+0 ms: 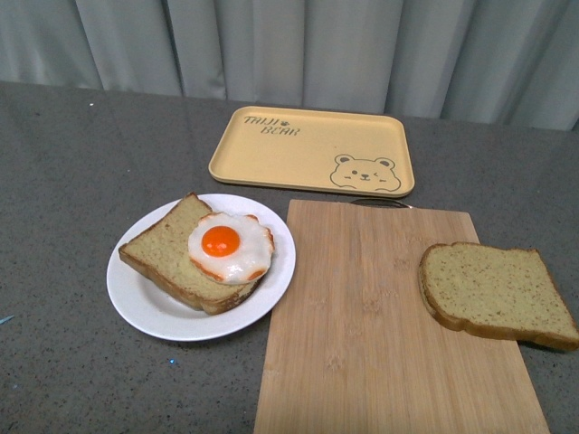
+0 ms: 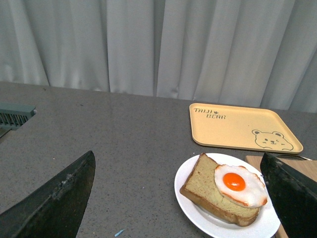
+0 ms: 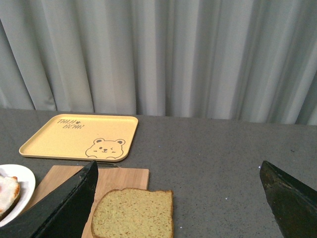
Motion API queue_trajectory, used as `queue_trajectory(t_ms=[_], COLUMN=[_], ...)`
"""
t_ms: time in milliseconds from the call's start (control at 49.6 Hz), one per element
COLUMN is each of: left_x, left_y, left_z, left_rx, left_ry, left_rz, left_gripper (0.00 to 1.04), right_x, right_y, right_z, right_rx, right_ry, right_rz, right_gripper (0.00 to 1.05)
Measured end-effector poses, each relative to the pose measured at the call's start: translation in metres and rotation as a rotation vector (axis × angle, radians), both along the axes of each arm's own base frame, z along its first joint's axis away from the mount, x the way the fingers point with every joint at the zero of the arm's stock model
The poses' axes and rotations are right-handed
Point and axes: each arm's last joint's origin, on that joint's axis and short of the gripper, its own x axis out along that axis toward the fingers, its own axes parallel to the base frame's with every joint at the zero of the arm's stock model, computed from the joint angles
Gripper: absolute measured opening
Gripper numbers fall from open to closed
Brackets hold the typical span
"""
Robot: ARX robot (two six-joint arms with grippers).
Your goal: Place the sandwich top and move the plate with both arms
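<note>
The sandwich top (image 1: 496,291) overhangs the right edge of the cutting board (image 1: 362,325) (plate (image 1: 145,303) at left).

Table layout, clocked from board centre
Board (image 1: 362,325) sits centre-right on table (image 1: 72,181). Plate (image 1: 145,312) at 9 o'clock, against board edge, carrying egg slice (image 1: 163,253) with egg (image 1: 230,247) on top. Tray (image 1: 298,149) at 12 o'clock, just behind board. Top slice (image 1: 496,291) at 3 o'clock on board, overhanging its right edge.

plate (image 1: 145,303): glossy white, ceramic-looking
cutting board (image 1: 362,316): pale wood, matt grain
tray (image 1: 298,149): smooth matt yellow plastic
surface (image 1: 63,181): speckled grey, slight sheen
sandwich top (image 1: 496,291): porous, speckled crumb
</note>
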Motion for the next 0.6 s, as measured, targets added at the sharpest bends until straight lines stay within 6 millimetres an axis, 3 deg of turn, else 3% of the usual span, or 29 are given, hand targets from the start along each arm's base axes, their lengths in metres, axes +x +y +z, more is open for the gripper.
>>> queue_trajectory(t_ms=[262, 383, 484, 605], left_x=[0.0, 0.0, 0.0, 0.0], left_y=[0.0, 0.0, 0.0, 0.0], left_z=[0.0, 0.0, 0.0, 0.0], left_rx=[0.0, 0.0, 0.0, 0.0], left_ry=[0.0, 0.0, -0.001, -0.001], left_rz=[0.0, 0.002, 0.0, 0.0], left_gripper=[0.98, 0.98, 0.98, 0.98], right_x=[0.0, 0.005, 0.019, 0.044], right_y=[0.0, -0.001, -0.006, -0.019], right_z=[0.0, -0.002, -0.001, 0.005], right_rx=[-0.001, -0.145, -0.178, -0.1], right_ry=[0.001, 0.13, 0.21, 0.262], right_rz=[-0.001, -0.184, -0.207, -0.18], right_gripper=[0.95, 0.95, 0.95, 0.95])
